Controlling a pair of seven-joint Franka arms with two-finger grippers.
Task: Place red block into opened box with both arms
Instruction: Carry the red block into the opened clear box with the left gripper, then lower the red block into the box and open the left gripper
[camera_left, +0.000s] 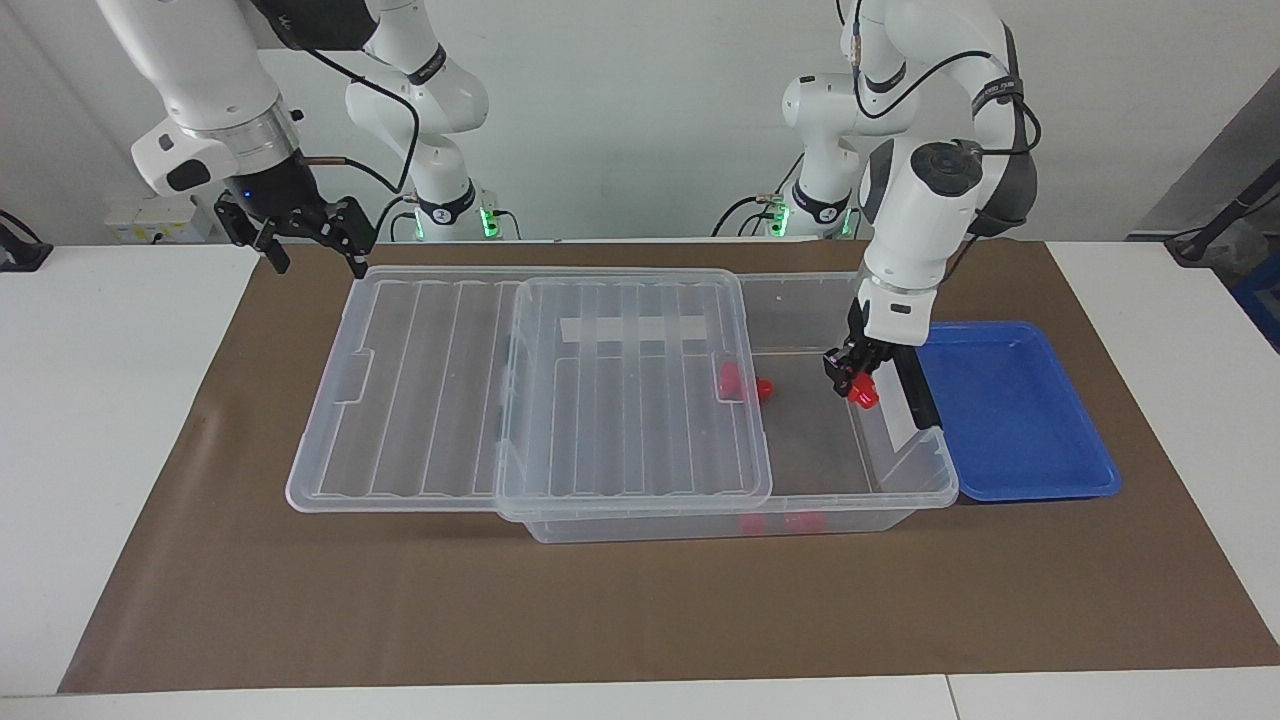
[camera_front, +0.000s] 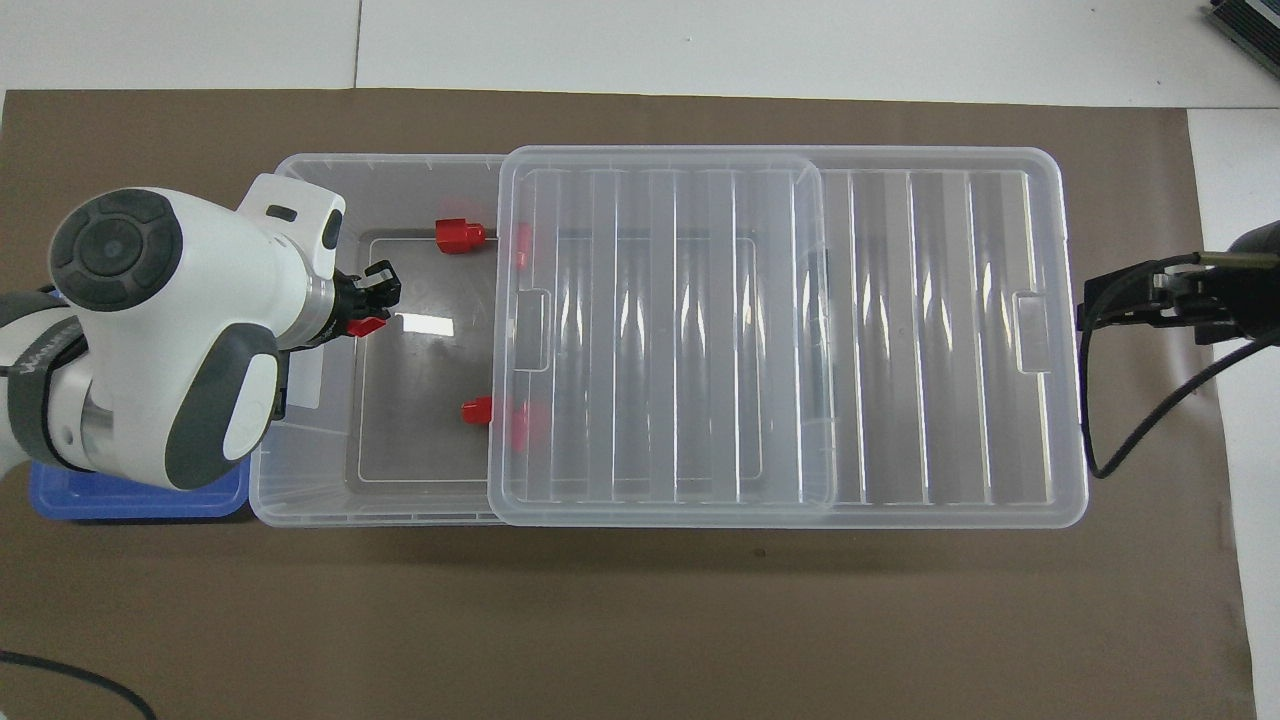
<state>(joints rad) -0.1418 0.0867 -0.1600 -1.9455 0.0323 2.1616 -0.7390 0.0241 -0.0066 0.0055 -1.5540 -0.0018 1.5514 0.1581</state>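
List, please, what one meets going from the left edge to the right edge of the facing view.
right gripper → lid → box → red block in left gripper → blue tray

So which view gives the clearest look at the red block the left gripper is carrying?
The facing view: the red block hangs in plain sight under the left gripper, above the open end of the box. In the overhead view only a sliver of it shows beside the arm's wrist.
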